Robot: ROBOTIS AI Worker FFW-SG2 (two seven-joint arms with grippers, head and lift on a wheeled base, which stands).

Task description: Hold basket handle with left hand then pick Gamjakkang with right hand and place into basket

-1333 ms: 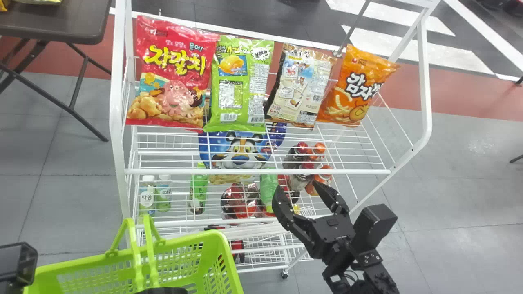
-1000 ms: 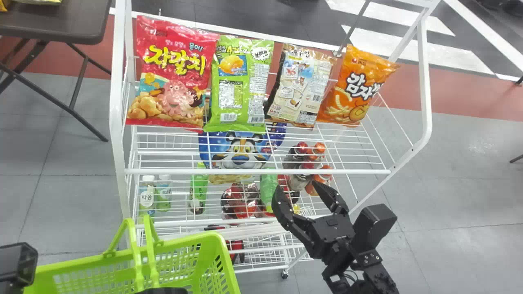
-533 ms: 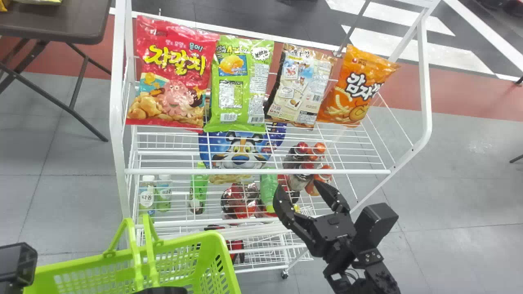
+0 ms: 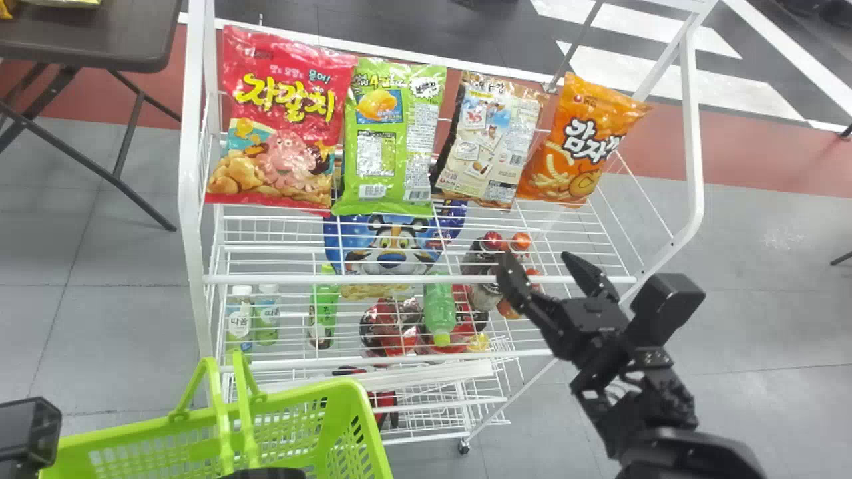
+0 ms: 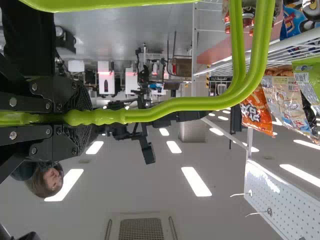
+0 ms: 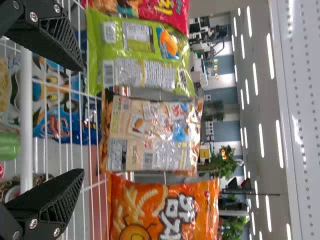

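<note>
Standing on grey floor: wire rack bearing Gamjakkang; dark table.

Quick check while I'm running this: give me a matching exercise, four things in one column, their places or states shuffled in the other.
Things:
1. Gamjakkang
2. left gripper
3. right gripper
4. red snack bag

Places or states:
A. open, with nothing in its grasp
B. left end of the upper bag row, head view
C. right end of that row
D. closed on the basket handle

Pairs: 1-C, 2-D, 3-A, 4-B
</note>
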